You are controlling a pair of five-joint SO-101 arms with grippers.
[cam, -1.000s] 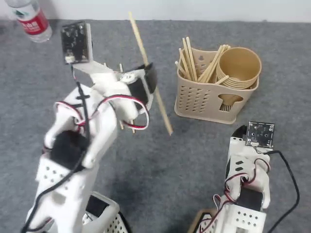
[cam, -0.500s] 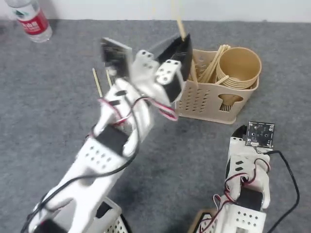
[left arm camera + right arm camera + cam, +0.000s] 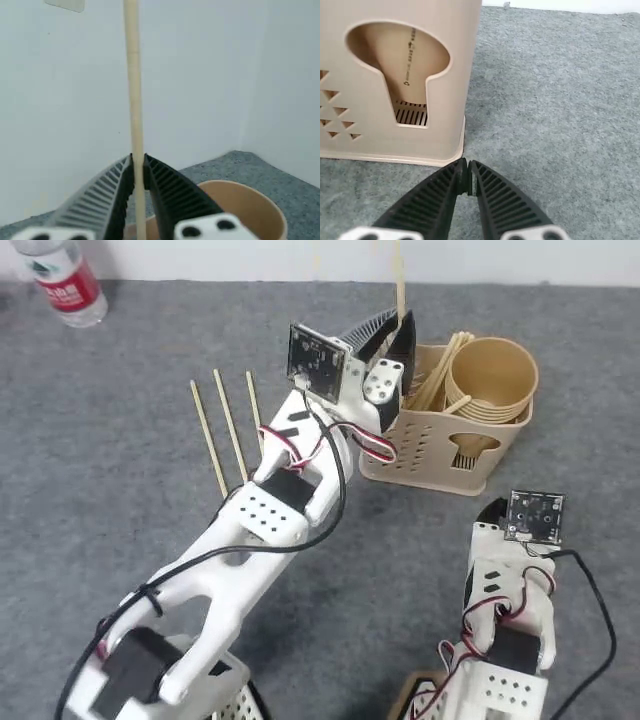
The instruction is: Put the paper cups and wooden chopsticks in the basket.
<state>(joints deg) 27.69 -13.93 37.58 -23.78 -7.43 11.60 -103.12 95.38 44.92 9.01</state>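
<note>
My left gripper (image 3: pixel 398 328) is shut on one wooden chopstick (image 3: pixel 399 280), held upright over the near-left part of the beige basket (image 3: pixel 430 445). In the left wrist view the chopstick (image 3: pixel 133 100) rises between the closed fingers (image 3: pixel 165 185), with a paper cup (image 3: pixel 250 205) below. The basket holds stacked paper cups (image 3: pixel 492 375) and several chopsticks (image 3: pixel 440 365). Three chopsticks (image 3: pixel 228 430) lie on the grey mat to the left of the arm. My right gripper (image 3: pixel 467 182) hangs shut and empty above the mat just before the basket wall (image 3: pixel 395 75).
A plastic water bottle (image 3: pixel 62 278) lies at the far left corner. A white wall borders the back of the mat. The right arm's base (image 3: pixel 505 640) sits at the front right, with open mat between it and the basket.
The left arm swung right and forward with the chopstick, tilting it upright over the basket. Three chopsticks on the mat have come into sight. The right arm kept still.
</note>
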